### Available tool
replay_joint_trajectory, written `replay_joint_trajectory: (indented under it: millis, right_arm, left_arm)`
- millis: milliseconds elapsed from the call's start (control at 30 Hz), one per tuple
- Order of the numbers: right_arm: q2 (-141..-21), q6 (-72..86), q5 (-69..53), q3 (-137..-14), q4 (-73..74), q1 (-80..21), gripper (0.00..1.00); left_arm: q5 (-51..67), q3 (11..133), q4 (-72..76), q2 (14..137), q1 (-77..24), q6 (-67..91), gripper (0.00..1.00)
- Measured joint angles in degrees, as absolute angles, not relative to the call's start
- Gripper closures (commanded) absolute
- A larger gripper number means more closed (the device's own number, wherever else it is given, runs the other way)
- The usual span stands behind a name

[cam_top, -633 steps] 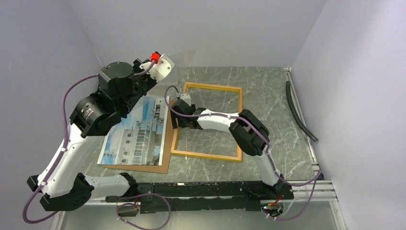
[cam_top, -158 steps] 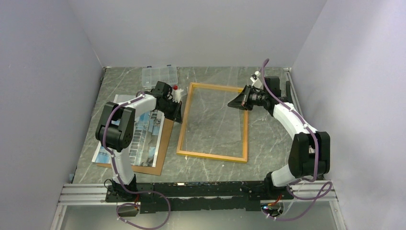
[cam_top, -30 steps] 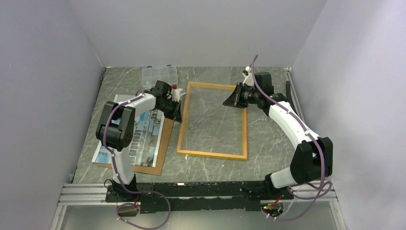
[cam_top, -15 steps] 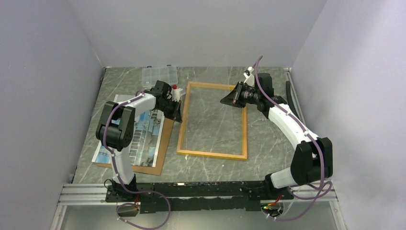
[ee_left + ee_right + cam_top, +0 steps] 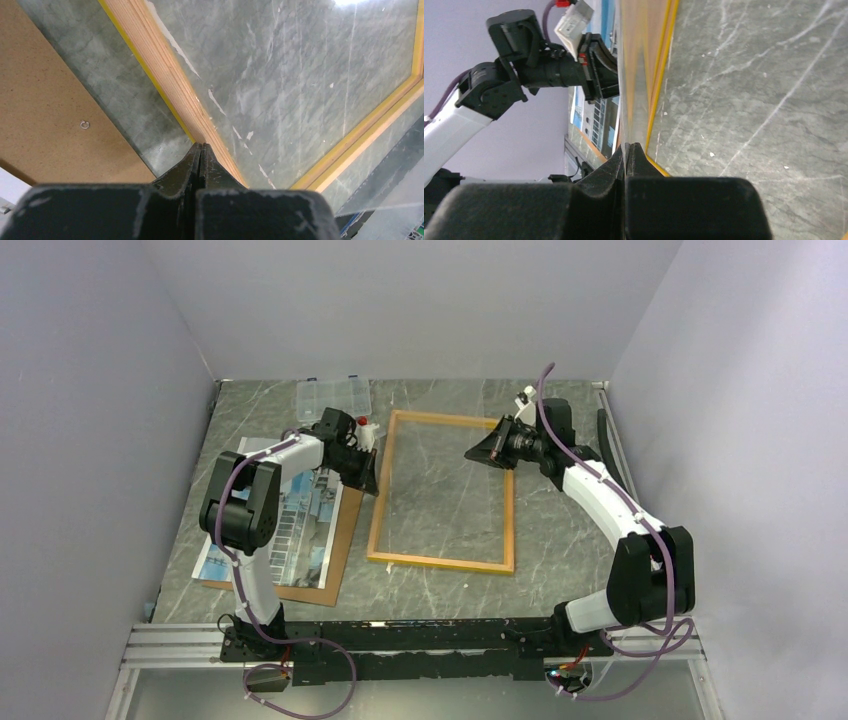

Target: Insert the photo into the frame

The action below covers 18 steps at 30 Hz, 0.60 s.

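Observation:
The frame (image 5: 440, 562), with its yellow-orange border, lies flat mid-table. To its left the photo (image 5: 290, 530) of a building lies on a brown backing board (image 5: 336, 562). My left gripper (image 5: 368, 468) is shut and empty. In the left wrist view its tips (image 5: 201, 146) touch the outer side of the frame's wooden left rail (image 5: 165, 75). My right gripper (image 5: 472, 454) hovers over the frame's far right part. In the right wrist view it (image 5: 628, 145) is shut on the edge of a thin clear sheet (image 5: 634, 100), seen edge-on above the frame (image 5: 659, 85).
A small clear plastic compartment box (image 5: 335, 397) sits at the back left, just behind the left gripper. A black hose (image 5: 625, 480) runs along the right wall. Grey walls close the table on three sides. The left arm (image 5: 539, 65) shows across the frame in the right wrist view.
The right gripper has shifted slightly left and back with the clear sheet. The frame's near end has crept a little to the left. The left gripper has stayed at the rail.

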<state>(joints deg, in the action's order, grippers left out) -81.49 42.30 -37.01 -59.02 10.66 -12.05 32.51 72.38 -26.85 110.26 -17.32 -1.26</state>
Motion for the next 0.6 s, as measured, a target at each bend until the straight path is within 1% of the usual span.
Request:
replay_joint_trajectory:
  millis: [600]
  right_arm:
    - [-81.0,42.3,-30.9,-52.4,11.5,-10.9,1.00]
  left_arm:
    - [32.5,72.4,-26.8,110.2,-17.1,-1.2,0.97]
